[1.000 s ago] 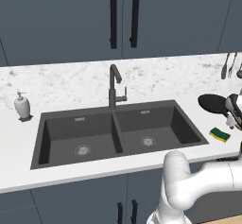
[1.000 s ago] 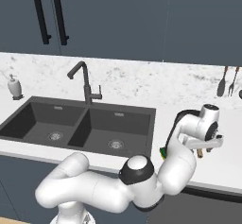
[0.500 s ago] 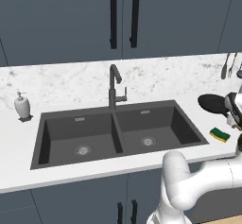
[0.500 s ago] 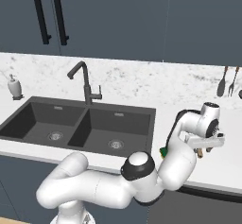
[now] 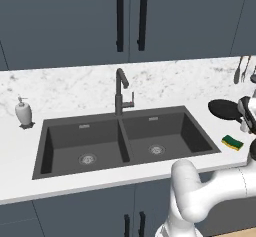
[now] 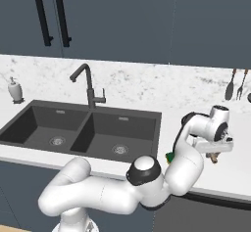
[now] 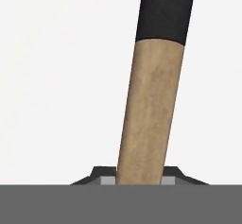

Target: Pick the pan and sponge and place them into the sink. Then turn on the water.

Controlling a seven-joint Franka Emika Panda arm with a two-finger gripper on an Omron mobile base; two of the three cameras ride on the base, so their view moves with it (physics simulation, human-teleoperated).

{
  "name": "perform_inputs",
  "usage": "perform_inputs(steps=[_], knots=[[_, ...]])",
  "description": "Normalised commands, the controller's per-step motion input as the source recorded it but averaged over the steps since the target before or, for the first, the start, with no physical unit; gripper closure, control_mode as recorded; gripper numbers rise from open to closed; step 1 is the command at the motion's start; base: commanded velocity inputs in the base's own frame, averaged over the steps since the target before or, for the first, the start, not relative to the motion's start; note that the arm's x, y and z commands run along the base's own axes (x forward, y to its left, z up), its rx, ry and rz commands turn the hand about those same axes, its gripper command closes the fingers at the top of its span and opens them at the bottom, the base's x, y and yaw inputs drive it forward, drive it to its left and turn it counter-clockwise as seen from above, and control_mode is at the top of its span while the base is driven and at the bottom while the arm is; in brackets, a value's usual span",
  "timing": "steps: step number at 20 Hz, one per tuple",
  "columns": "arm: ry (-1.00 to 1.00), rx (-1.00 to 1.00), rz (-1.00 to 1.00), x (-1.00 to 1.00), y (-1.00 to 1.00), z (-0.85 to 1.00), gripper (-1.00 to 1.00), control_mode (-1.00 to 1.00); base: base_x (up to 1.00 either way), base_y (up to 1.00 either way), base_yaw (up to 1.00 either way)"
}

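The black pan lies on the white counter right of the sink. Its handle, tan wood that turns black farther along, runs up the hand view. My gripper is shut on the wooden part, with a dark fingertip pressed to each side. From the right base view the gripper points down at the counter, and the handle's brown end sticks out below it. The green-topped sponge rests on the counter in front of the pan, apart from the gripper. The dark gooseneck faucet stands behind the sink's divider.
A white soap dispenser sits left of the sink. Metal utensils hang on the wall at the far right. Both basins hold nothing but their drains. My own arm curves across the counter's front edge.
The jaws have come together on the pan's handle. The hand has shifted slightly over the counter. Pan and sponge lie where they were.
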Motion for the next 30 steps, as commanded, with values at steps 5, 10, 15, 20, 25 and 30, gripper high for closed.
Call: perform_inputs(steps=[5,10,15,20,25,30], knots=[[-0.04,0.04,0.00,-0.17,0.44,-0.29,1.00,-1.00,0.00,0.00,0.00],[-0.22,0.10,0.00,-0.64,0.02,0.06,1.00,-1.00,0.00,0.00,0.00],[-0.26,0.12,0.00,-0.60,0.00,0.47,1.00,-1.00,0.00,0.00,0.00],[-0.17,0.17,0.00,-0.53,0.13,0.74,1.00,-1.00,0.00,0.00,0.00],[-0.03,0.17,0.00,-0.52,0.31,0.72,1.00,-1.00,0.00,0.00,0.00],[-0.01,0.15,0.00,-0.49,0.39,0.62,1.00,-1.00,0.00,0.00,0.00]])
